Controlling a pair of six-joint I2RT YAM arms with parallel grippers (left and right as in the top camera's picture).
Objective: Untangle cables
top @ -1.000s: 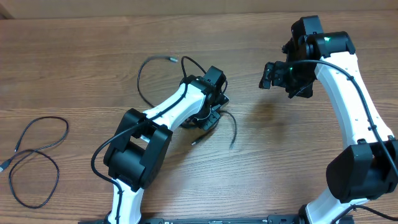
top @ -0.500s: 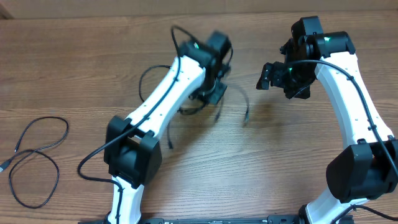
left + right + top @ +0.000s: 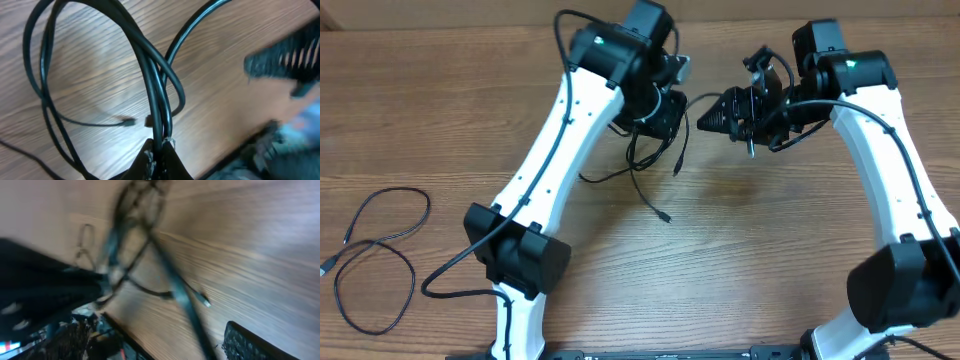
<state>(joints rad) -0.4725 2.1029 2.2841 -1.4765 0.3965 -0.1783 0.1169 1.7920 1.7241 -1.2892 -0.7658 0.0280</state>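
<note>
A tangled bunch of black cables is shown clenched at its top in the left hand. Its loops and loose ends trail down toward the wooden counter (one small plug reaches farthest). The right hand is seen just beside the bunch, its fingers spread apart. A separate looped cable lies well apart, near the counter's left edge.

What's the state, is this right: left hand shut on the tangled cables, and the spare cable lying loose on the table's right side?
Not quite. The left hand does grip the tangled cables, but the spare cable lies loose on the table's left side, not its right. The overhead view shows it.
</note>
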